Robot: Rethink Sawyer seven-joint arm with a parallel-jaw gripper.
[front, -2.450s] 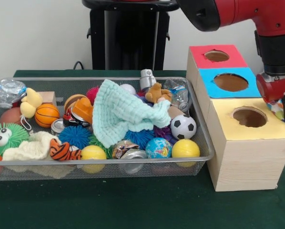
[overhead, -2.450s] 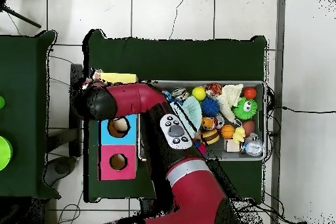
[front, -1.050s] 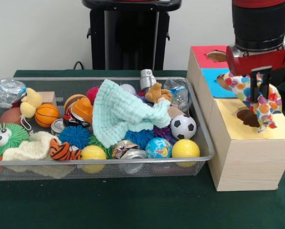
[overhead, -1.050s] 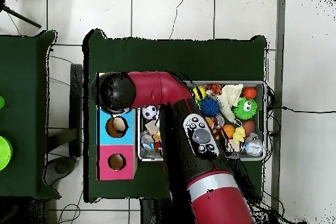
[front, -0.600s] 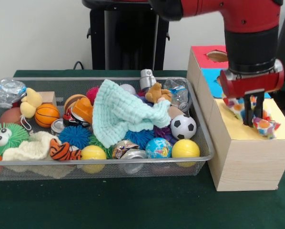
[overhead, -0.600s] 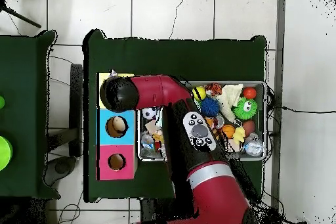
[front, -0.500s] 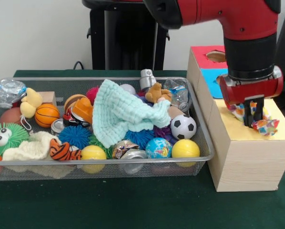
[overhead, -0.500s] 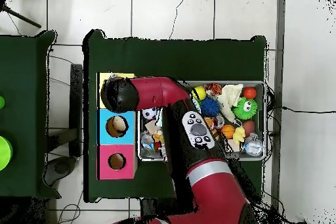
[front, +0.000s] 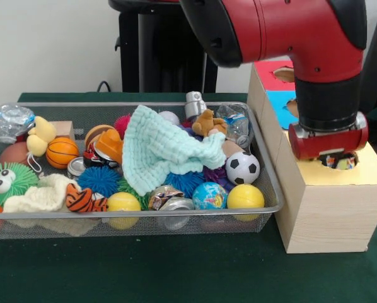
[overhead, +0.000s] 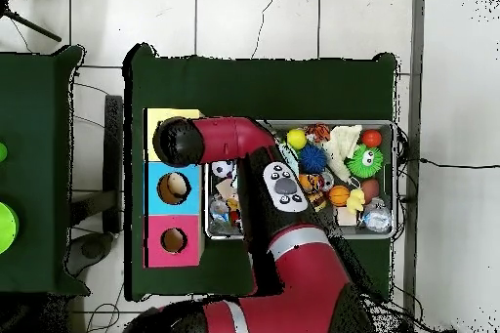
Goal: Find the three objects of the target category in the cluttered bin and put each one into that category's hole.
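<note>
Compared with half a second ago, we see the claw (front: 336,159) lower, sunk into the hole of the yellow box (front: 330,196) at the right of the front view. The red wrist collar sits just above the box top. The spotted cloth (front: 345,163), which hung over the rim a moment back, is now mostly down the hole; only a colourful scrap shows at the opening. We cannot tell how far the claw is open, as it is hidden inside. In the overhead view the arm (overhead: 229,144) reaches across to the yellow box (overhead: 174,114) at upper left. The mesh bin (front: 267,183) and its pale green cloth (front: 160,151) look unchanged on the green bench (front: 176,271).
</note>
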